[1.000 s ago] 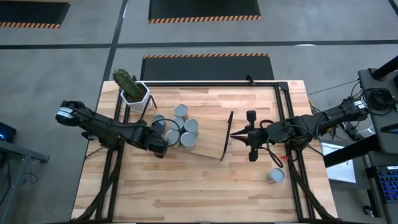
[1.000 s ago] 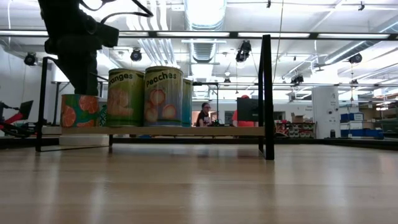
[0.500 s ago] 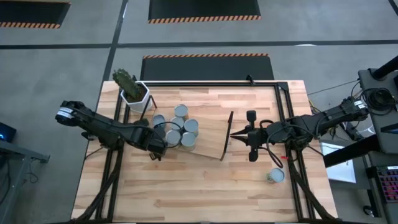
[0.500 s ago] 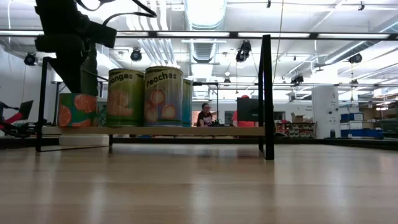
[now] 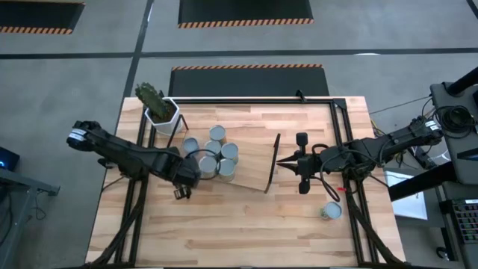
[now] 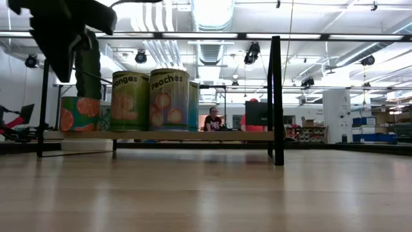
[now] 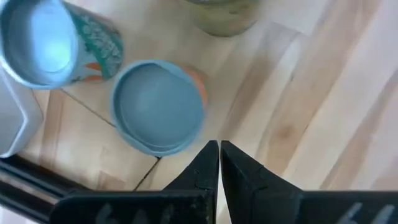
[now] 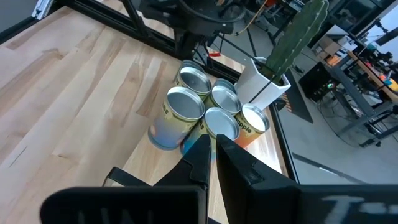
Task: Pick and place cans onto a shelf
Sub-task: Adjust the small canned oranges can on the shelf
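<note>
The left gripper [image 5: 179,193] has drawn back from the cluster of short silver-topped metal cans [image 5: 211,154] on the low light-wood shelf with black wire end frames [image 5: 246,168] — its fingers pressed together and empty, the nearest can just ahead of the tips. That placement looks finished. The right gripper [image 5: 279,160] — fingers also closed on nothing — waits at the shelf's other end, while one stray silver can [image 5: 331,211] sits on the table well behind its fingers, probably next.
</note>
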Robot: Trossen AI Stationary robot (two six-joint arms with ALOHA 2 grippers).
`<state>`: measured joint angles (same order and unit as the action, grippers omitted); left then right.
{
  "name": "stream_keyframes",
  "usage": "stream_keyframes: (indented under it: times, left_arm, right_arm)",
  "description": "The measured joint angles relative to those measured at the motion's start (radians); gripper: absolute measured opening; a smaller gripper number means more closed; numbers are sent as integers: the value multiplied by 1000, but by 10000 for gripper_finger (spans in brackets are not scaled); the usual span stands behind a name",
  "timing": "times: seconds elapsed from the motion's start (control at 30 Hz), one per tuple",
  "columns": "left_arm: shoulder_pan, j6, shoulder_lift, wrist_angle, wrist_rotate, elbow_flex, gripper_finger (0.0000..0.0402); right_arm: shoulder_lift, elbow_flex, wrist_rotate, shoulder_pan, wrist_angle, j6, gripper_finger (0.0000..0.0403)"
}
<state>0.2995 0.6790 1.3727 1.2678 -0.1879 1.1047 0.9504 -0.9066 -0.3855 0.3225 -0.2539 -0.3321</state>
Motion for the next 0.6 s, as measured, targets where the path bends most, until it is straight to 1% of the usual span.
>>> stream_keyframes:
  times: [0.3, 0.6]
  left_arm:
    - [6, 21, 0, -71, -15, -73, 0]
    - [5, 25, 0, -49, -55, -109, 0]
  right_arm:
    - [0, 0, 0, 0, -2, 0, 13]
    - [0, 0, 0, 0, -2, 0, 13]
